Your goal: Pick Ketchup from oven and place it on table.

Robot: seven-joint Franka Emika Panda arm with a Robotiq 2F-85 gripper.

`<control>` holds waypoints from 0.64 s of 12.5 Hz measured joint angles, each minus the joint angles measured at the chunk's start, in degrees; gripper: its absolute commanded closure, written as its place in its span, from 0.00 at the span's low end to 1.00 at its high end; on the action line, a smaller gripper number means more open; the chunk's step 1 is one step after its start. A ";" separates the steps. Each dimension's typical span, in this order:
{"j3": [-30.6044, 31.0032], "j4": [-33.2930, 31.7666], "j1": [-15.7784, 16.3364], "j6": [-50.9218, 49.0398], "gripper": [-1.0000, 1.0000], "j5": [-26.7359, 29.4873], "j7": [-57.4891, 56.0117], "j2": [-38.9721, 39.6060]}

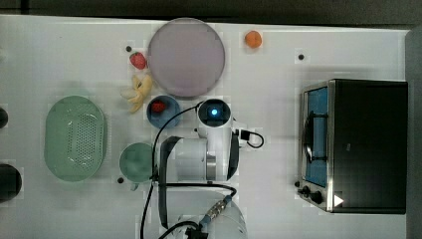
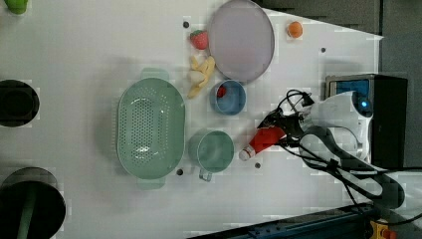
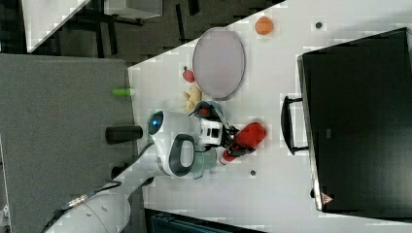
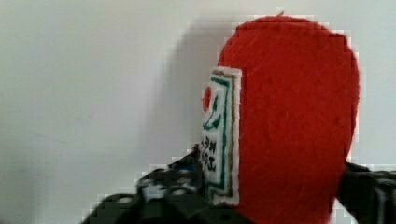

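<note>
One ketchup [image 2: 263, 141] lies between the end effector [image 2: 281, 124] fingers on the table [image 2: 89, 50].

Ketchup [image 2: 263, 140] lies on table [image 2: 89, 45], between cup [image 2: 211, 151] and oven [image 2: 385, 119].

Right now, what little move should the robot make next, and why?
Probably lift the tool straight up. The ketchup already lies on the white table, outside the oven, beside the green cup, so the arm likely just needs to back away.
</note>
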 measured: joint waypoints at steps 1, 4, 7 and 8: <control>-0.28 -0.45 0.12 0.39 0.00 0.61 0.00 -0.15; -0.67 0.90 -0.19 -0.87 0.00 0.04 0.55 -4.66; -1.16 4.25 0.10 -4.67 0.00 0.71 0.60 -12.53; -1.14 5.93 0.27 -9.65 0.00 0.79 0.60 -16.35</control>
